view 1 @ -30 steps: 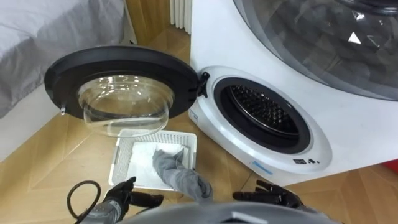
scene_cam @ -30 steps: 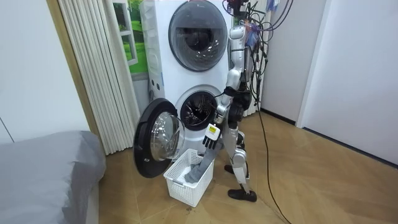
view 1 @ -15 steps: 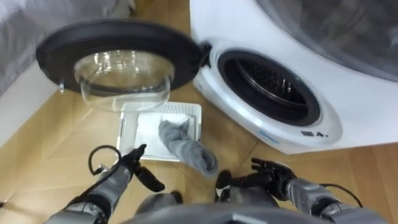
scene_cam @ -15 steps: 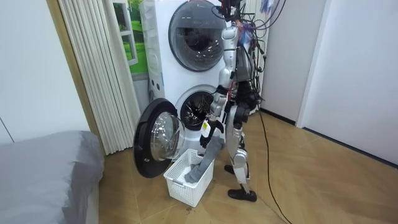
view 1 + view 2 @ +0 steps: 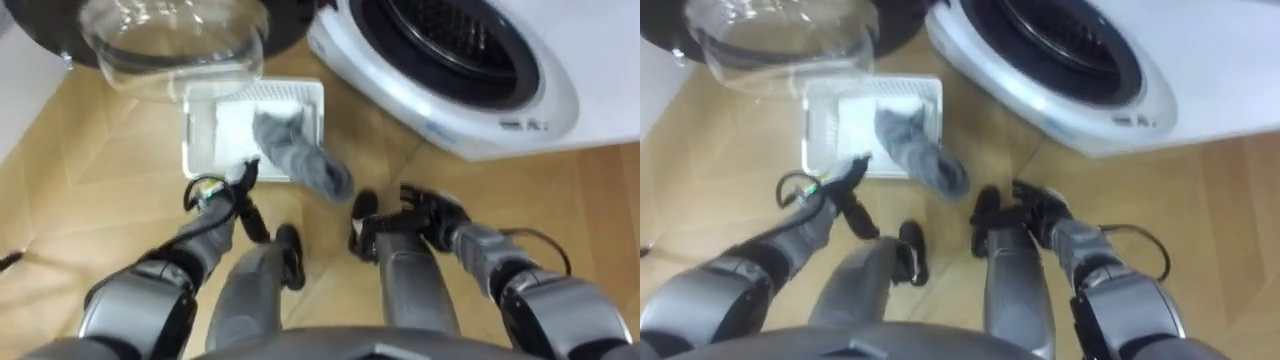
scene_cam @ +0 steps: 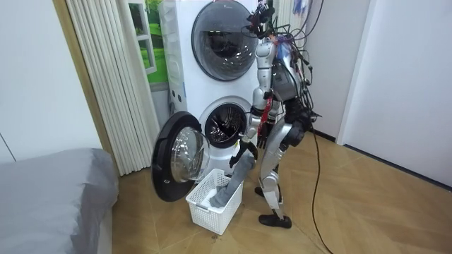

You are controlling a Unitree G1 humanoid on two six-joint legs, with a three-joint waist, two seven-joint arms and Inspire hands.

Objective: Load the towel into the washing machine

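Note:
A grey towel (image 5: 300,160) hangs out of a white basket (image 5: 210,130) on the wooden floor, its end draped over the basket's near rim. My left hand (image 5: 237,190) hovers at that rim just left of the towel, fingers straight and holding nothing. To the right of the towel's end, my right hand (image 5: 425,208) is relaxed and empty. The washing machine's drum opening (image 5: 455,35) gapes at the upper right, and its round door (image 5: 170,40) is swung out over the basket. In the room view the towel (image 6: 236,173) rises from the basket (image 6: 215,204), and I stand bent over it.
The white washing machine front (image 5: 470,115) slopes close on the right, with a second drum (image 6: 224,41) stacked above. A grey bed (image 6: 49,197) stands on the room view's left. Bare wooden floor (image 5: 90,200) lies left of the basket.
I have bent forward, so the eye view has tipped down over the floor. Both arms have come further into view and the hands have reached nearer the towel. The towel lies as before.

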